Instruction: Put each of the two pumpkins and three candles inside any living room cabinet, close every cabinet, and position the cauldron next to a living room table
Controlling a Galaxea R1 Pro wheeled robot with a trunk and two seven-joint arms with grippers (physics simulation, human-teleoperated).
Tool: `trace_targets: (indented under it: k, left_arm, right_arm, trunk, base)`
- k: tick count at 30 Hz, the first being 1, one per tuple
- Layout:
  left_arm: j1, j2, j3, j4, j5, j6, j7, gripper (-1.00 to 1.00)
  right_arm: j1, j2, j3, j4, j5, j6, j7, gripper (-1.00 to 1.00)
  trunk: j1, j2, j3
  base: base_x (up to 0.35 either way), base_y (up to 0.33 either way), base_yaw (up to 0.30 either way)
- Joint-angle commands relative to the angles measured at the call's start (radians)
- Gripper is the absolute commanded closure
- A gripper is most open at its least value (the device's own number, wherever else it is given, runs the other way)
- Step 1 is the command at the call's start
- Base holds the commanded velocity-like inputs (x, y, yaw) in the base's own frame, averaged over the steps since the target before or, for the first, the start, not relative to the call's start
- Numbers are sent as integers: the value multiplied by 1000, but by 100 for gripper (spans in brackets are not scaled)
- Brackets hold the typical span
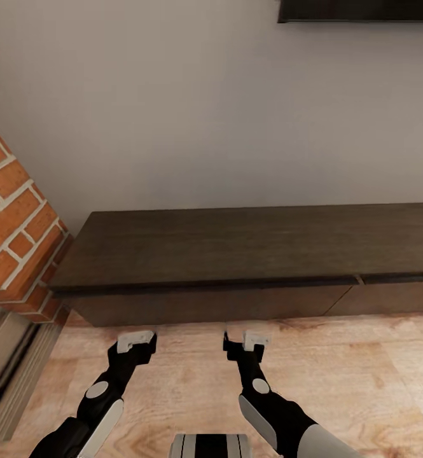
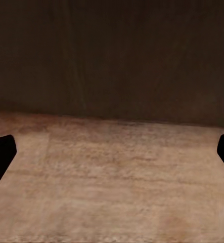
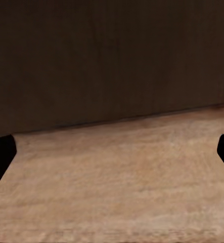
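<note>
The long dark brown cabinet (image 1: 236,251) stands against the wall straight ahead, its drawer fronts (image 1: 205,305) flush and shut. My left gripper (image 1: 135,341) and right gripper (image 1: 246,340) hover side by side just above the wooden floor, a short way in front of the cabinet's left half. Both are open and hold nothing. The left wrist view looks between the open gripper (image 2: 112,152) at the cabinet front (image 2: 112,55) and floor. In the right wrist view the gripper (image 3: 112,152) is open before the cabinet front (image 3: 112,55). The pumpkins, candles, cauldron and table are out of view.
A red brick pillar (image 1: 17,222) juts out at the left, touching the cabinet's left end. A pale wall (image 1: 224,108) rises behind the cabinet, with a dark screen edge (image 1: 357,9) at the top. Light wooden floor (image 1: 364,375) spreads around my arms.
</note>
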Motion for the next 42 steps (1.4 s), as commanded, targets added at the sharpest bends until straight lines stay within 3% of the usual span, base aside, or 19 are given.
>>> trace_targets:
  k: [1, 6, 9, 13, 14, 17, 22, 26, 28, 30, 31, 35, 42]
  left_arm:
    - [-1, 1, -3, -6, 7, 13, 9, -100]
    - [-4, -5, 24, -22, 9, 137, 10, -100]
    - [-9, -11, 46, -24, 10, 239, 10, -100]
    - [-12, -15, 66, -46, 18, 337, 10, -100]
    - [-13, -15, 74, -63, 38, 371, 10, -100]
    - [-13, -14, 88, -88, 92, 406, 11, -100]
    - [-13, -14, 121, -127, 131, 460, 17, -100]
    - [-15, -16, 194, -155, 142, 599, 16, -100]
    - [-16, -16, 216, -158, 147, 638, 16, -100]
    - [-17, -17, 228, -157, 156, 684, 17, -100]
    - [-18, -17, 231, -157, 159, 709, 18, -100]
    - [-19, -18, 233, -154, 163, 738, 18, -100]
    - [-19, -18, 234, -150, 165, 747, 19, -100]
  right_arm:
    - [-1, -1, 7, 0, -11, 5, -6, -100]
    - [-1, -3, 2, -25, -18, 126, -9, -100]
    - [-1, -7, -6, -125, -20, 238, -9, -100]
    - [-1, -9, -51, -270, -21, 380, -16, -100]
    - [-1, -9, -83, -322, -21, 452, -25, -100]
    - [-1, -10, -125, -369, -21, 544, -37, -100]
    - [-1, -10, -140, -385, -22, 583, -42, -100]
    - [-1, -10, -144, -389, -24, 634, -42, -100]
    - [-1, -10, -145, -390, -29, 654, -42, -100]
    - [-1, -10, -146, -389, -67, 688, -41, -100]
    - [-1, -10, -147, -387, -109, 716, -40, -100]
    - [-1, -10, -147, -388, -194, 782, -40, -100]
    - [-1, -8, -146, -388, -225, 812, -42, -100]
  trunk:
    - [-1, 0, -1]
    - [-1, 0, -1]
    - [-1, 0, -1]
    - [-1, 0, -1]
    - [-1, 0, -1]
    - [-1, 0, -1]
    - [-1, 0, -1]
    - [-2, 0, 7]
    - [-3, 1, 15]
    - [-4, 1, 23]
    - [-4, 1, 26]
    - [-6, 2, 42]
    - [-9, 4, 69]
  base:
    - [-335, 0, 0]
    - [-326, 0, 0]
    - [-248, 0, 0]
    - [-171, 0, 0]
    - [-71, 0, 0]
    - [-31, 0, 0]
    - [-7, 0, 0]
    - [-1, 0, 0]
    - [0, 0, 0]
    - [0, 0, 0]
    - [0, 0, 0]
    - [0, 0, 0]
    - [0, 0, 0]
